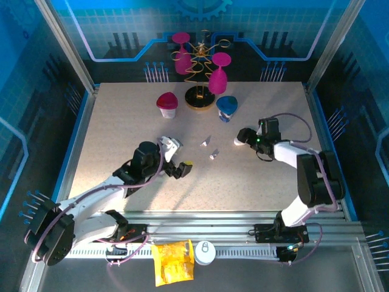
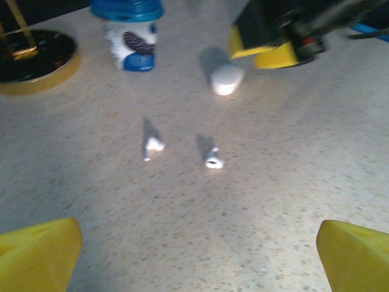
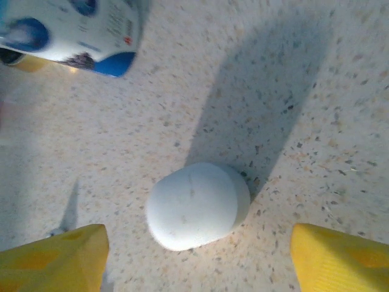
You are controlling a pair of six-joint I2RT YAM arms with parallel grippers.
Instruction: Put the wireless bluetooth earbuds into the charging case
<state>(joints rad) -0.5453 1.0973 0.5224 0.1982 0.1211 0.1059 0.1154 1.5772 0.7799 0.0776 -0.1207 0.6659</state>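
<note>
Two tiny white earbuds lie on the speckled table, one [image 1: 206,141] [image 2: 154,145] a little farther off than the other [image 1: 214,156] [image 2: 213,159]. A white pill-shaped charging case [image 1: 238,142] [image 3: 197,205] rests closed on the table to their right. My right gripper [image 1: 245,137] [image 3: 197,267] stands open around it, yellow fingertips [image 3: 340,261] wide on either side and touching nothing. My left gripper [image 1: 180,156] [image 2: 197,261] is open too, high over the table and facing the earbuds, with bare table between its fingers [image 2: 39,252]. The left wrist view has the case [image 2: 227,79] beyond the earbuds.
A blue-lidded cup [image 1: 227,108] [image 2: 127,33] [image 3: 73,30] stands just behind the case. A pink-lidded cup [image 1: 167,103] and a gold stand [image 1: 199,97] with pink glasses sit at the back. A yellow packet [image 1: 172,261] lies below the front rail.
</note>
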